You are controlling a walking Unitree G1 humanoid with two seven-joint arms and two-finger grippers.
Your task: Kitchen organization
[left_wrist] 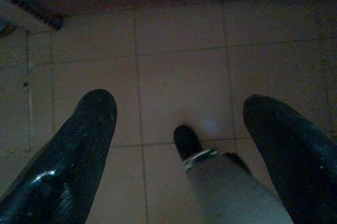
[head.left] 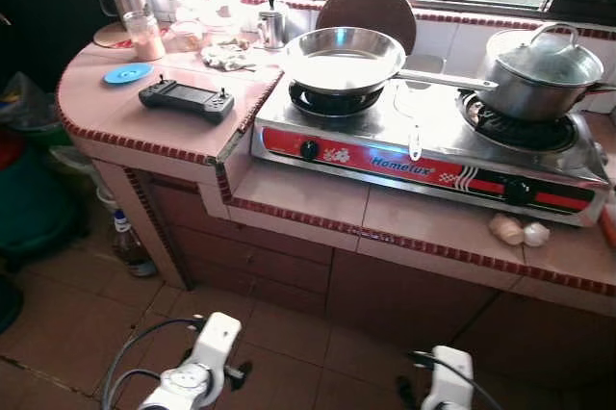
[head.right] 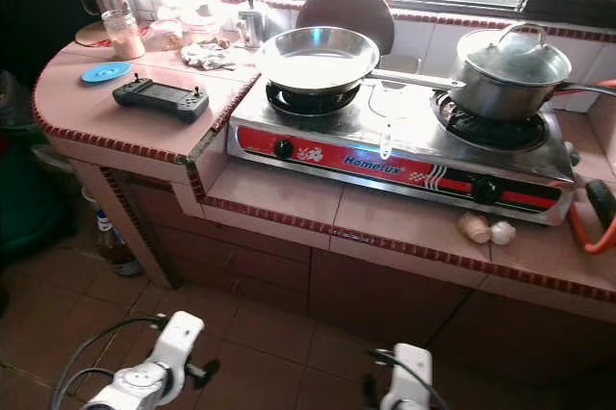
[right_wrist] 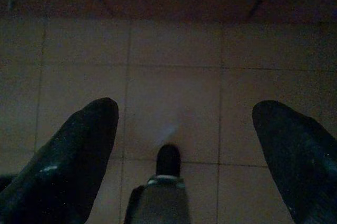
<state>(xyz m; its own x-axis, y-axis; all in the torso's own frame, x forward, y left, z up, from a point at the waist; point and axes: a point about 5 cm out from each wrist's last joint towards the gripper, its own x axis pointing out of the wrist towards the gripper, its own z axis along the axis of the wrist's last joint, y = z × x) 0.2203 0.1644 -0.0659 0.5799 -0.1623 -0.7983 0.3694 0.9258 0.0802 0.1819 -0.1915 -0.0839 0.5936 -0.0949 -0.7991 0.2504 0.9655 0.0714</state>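
Fingers point(left_wrist: 79, 155) spread, seemingly idle over floor point(left_wrist: 179, 77) — frying pan point(head.left: 342, 56) well apart.

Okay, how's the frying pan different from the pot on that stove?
The frying pan is wide, shallow and uncovered, and looks empty; the pot is deeper and has a glass lid on it. The frying pan sits on the left burner, the pot on the right one. Both are shiny metal, and each stands on a burner of the same stove.
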